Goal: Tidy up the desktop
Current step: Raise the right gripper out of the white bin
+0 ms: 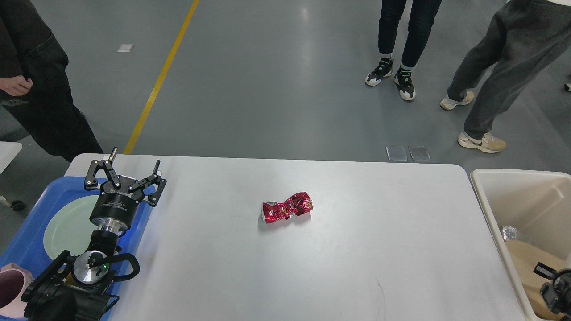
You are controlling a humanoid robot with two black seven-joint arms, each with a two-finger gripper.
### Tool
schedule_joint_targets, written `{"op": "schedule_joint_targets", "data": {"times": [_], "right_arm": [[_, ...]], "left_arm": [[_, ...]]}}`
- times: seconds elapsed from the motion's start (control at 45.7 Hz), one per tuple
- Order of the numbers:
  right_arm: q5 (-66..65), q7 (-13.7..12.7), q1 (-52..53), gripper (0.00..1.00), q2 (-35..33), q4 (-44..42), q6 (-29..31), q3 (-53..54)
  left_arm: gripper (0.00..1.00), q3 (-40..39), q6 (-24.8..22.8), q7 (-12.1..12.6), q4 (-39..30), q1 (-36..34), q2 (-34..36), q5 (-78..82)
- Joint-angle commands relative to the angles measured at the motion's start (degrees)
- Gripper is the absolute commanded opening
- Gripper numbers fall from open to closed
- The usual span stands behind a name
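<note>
The white desktop [357,267] fills the middle of the head view. A crushed red can [286,207] lies on it near the centre. My left gripper [135,159] is open and empty. It hovers over the desktop's far left corner at the right edge of the blue tray [26,249], far left of the can. A dark part of my right arm [553,292] shows at the bottom right over the cream bin [488,209]. Its fingers cannot be told apart.
The blue tray holds a pale green plate [67,223], with a pink cup [11,287] at the bottom left. The bin holds brown paper [526,258] and a bit of foil [508,232]. People stand on the grey floor beyond the table.
</note>
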Motion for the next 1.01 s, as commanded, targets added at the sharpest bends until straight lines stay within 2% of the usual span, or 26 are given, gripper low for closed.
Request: {"op": "schedule_joint_targets", "data": {"times": [0.0,0.022,0.044,0.438,0.656,0.831,0.985], "right_arm": [[0.14,0.13,-0.24,0.91,0.29,0.03,-4.64,0.06],[0.14,0.13,-0.24,1.0,0.29,0.03,-5.08,0.06],[0.14,0.13,-0.15,1.0,0.29,0.03,-5.17,0.06],[0.14,0.13,0.55,1.0,0.64,0.73,-5.17,0.41],[-0.13,-0.04,5.9,1.0,-0.23,3.45,-4.38,0.59],[-0.91,-0.22,19.42,1.0,-5.24,12.58,2.64,-0.02],[-10.83,-2.24,35.94,1.0,-8.85,25.67,13.97,-0.9]], "left_arm": [[0.96,0.02,0.0,0.0,0.02,-0.08,0.0,0.02],[0.96,0.02,0.0,0.0,0.02,-0.08,0.0,0.02],[0.96,0.02,0.0,0.0,0.02,0.01,0.0,0.02],[0.96,-0.07,0.0,0.0,0.02,-0.08,0.0,0.02],[0.96,0.02,0.0,0.0,0.02,-0.08,0.0,0.02],[0.96,-0.07,0.0,0.0,-0.07,-0.08,0.0,0.02],[0.96,-0.07,0.0,0.0,-0.07,-0.08,0.0,0.02]]}}
